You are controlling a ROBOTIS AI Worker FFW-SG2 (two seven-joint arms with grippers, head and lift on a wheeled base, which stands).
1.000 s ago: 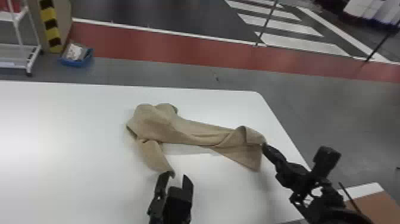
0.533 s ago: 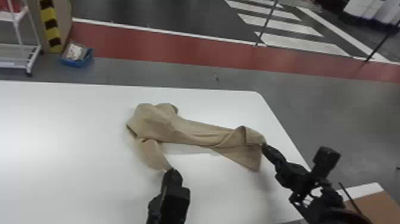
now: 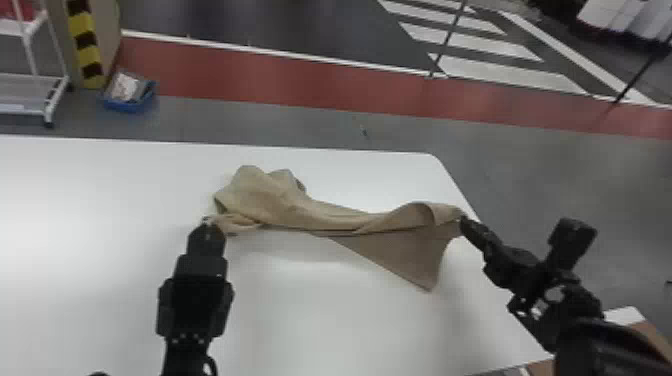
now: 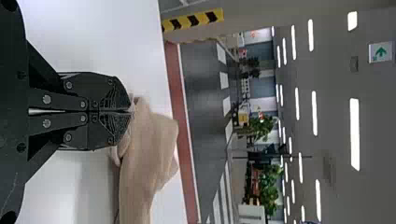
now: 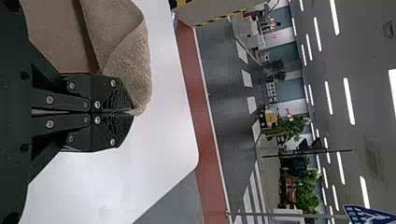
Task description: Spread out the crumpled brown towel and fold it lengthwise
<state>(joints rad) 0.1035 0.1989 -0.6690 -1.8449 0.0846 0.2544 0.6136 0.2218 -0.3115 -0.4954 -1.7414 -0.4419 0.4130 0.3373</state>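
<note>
L gripper (image 3: 206,220): was clenched on brn towel (image 3: 280,200), L end.
R gripper (image 3: 463,220): was clenched on its R end.
Towel: lay bunched btwn both, 1 flap twd robot.
Tbl (image 3: 325,325): was wht, under towel.
Blue bin (image 3: 131,106): sat on flr, far L.

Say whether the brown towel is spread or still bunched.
Partly bunched: the brown towel is heaped at its left end, twisted along the middle, and only a flap near the right gripper hangs flat.
</note>
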